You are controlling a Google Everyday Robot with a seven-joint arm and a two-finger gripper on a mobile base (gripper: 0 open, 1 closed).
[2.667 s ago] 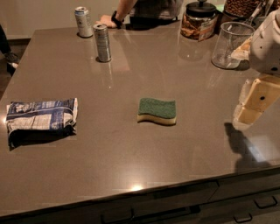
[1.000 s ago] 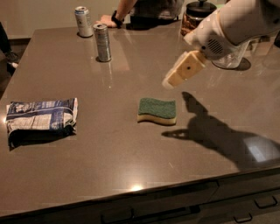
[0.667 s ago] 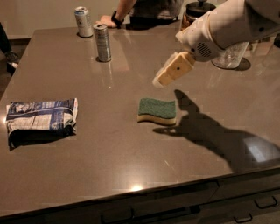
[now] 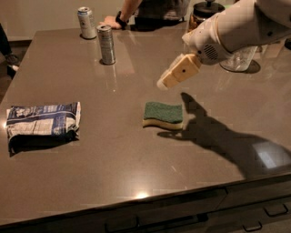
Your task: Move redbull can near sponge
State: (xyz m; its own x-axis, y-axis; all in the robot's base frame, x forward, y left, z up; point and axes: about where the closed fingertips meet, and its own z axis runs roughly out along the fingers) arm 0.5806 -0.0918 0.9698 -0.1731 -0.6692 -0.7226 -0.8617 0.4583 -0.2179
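The redbull can is slim, silver-grey with bluish panels, and stands upright at the far left of the dark table. The sponge has a green top over yellow foam and lies flat near the table's middle. My gripper hangs in the air on a white arm reaching in from the right, above and just behind the sponge, well right of the can. It holds nothing that I can see.
A shorter whitish can stands behind the redbull can at the far edge. A blue-and-white printed bag lies at the left. A glass jar and a dark pot stand far right. A person's arm rests at the far edge.
My arm has swung in from the right edge and moved left across the table, now above the sponge. The can, sponge and bag have not moved.
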